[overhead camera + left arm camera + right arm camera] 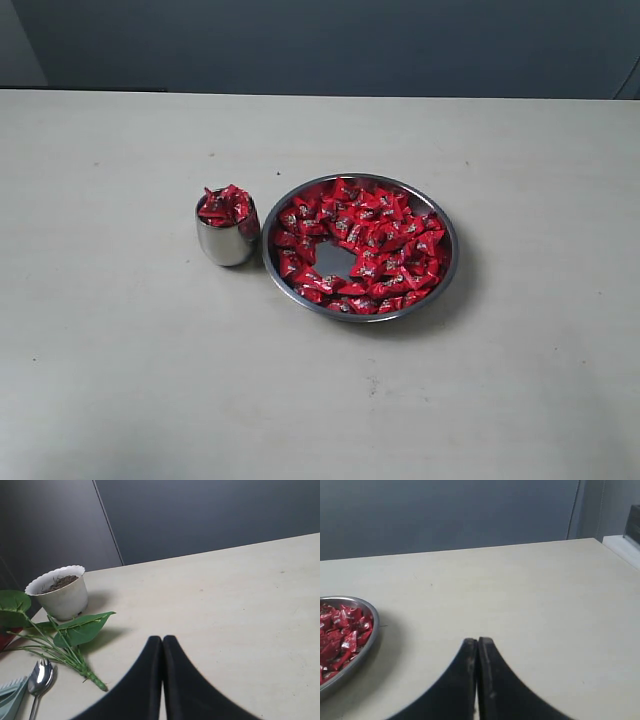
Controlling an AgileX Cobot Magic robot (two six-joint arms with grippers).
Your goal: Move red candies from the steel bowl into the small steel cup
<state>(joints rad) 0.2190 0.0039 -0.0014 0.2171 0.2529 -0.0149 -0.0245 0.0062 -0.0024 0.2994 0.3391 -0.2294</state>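
The steel bowl (448, 262) sits mid-table in the exterior view, holding many red candies (385, 240) around a bare patch at its centre. Touching its left side stands the small steel cup (224, 245), heaped with red candies (226, 205) above its rim. Neither arm shows in the exterior view. My left gripper (162, 639) is shut with nothing between its black fingers, over bare table. My right gripper (478, 641) is also shut and empty; the steel bowl's rim (371, 635) and some red candies (345, 630) show off to one side of it.
The left wrist view shows a white flowerpot with soil (60, 592), a green leafy sprig (70, 635), a metal spoon (39, 677) and a pale green object (10, 695) at the frame edge. A dark wall runs behind the table. A white ledge (622, 547) borders the table's corner.
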